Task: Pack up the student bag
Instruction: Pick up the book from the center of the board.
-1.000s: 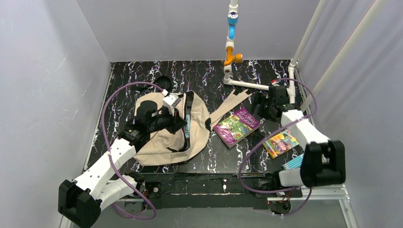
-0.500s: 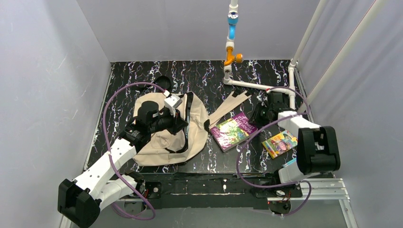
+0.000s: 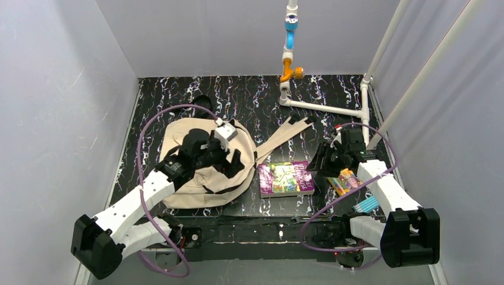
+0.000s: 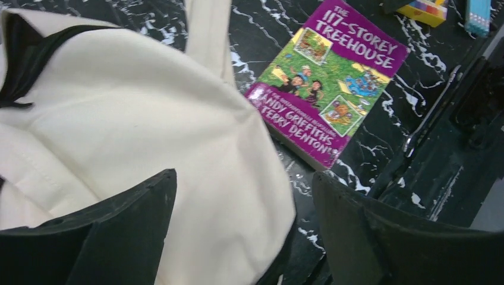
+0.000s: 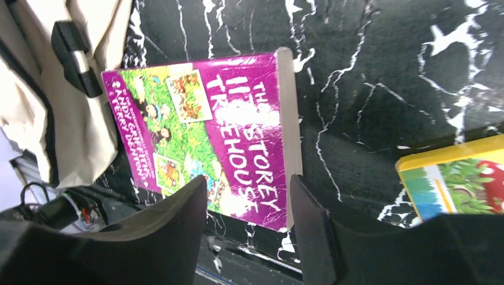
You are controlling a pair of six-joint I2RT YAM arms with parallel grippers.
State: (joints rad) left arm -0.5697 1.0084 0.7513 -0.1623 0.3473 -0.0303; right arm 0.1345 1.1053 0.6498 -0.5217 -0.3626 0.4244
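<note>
The beige student bag (image 3: 190,178) lies flat on the left half of the black marbled table (image 3: 249,95). My left gripper (image 3: 233,161) hovers over its right edge. In the left wrist view its jaws stand wide apart above the cream fabric (image 4: 119,119), gripping nothing. A purple "Treehouse" book (image 3: 286,179) lies flat just right of the bag. My right gripper (image 3: 319,164) is at that book's right end. In the right wrist view its jaws (image 5: 248,193) are open and straddle the near corner of the purple book (image 5: 208,119).
A yellow picture book (image 3: 347,181) and a blue striped item (image 3: 367,205) lie at the right, near the right arm. A bag strap (image 3: 291,127) trails toward the back. A white pipe frame (image 3: 324,108) with an orange fitting stands at the rear.
My left gripper has opened and let go of the bag, which now lies flatter. The purple book has slid toward the front and turned square to the table edge; the right gripper moved with it.
</note>
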